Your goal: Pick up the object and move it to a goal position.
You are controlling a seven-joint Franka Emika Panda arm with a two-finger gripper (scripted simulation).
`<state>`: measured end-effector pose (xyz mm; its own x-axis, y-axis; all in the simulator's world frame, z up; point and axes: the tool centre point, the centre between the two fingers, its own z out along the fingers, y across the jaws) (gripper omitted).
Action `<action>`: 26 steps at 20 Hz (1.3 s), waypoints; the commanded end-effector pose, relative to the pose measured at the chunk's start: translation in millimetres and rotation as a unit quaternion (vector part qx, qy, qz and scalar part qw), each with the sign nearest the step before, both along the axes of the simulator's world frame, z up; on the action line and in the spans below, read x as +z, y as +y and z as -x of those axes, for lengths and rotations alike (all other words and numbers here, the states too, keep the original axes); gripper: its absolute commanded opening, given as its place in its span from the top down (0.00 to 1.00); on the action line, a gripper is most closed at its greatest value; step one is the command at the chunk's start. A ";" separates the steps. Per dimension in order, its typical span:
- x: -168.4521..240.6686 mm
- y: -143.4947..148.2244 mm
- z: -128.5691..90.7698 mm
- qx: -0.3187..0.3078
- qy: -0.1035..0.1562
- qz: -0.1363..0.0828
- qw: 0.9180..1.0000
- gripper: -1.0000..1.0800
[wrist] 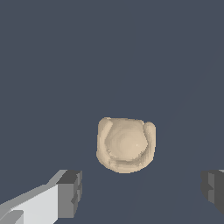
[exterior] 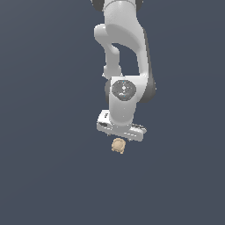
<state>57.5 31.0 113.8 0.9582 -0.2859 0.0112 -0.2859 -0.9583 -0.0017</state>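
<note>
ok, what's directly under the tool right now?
The tan object sits below the open tool, between its two dark fingertips in the wrist view, untouched. In the exterior view the tool body hides the fingers, so the height gap is unclear.

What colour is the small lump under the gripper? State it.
The object is plain tan-beige, no pattern; the wrist view shows it best.
</note>
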 end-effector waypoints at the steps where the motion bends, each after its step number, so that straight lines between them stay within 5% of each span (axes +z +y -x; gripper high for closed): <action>1: -10.0 1.4 -3.7 -0.018 0.002 -0.001 1.000 0.04; 26: -74.0 3.1 -6.9 -0.041 0.006 -0.001 0.999 0.04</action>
<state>63.4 34.1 41.4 0.9320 -0.3625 -0.0018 -0.3625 -0.9320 0.0009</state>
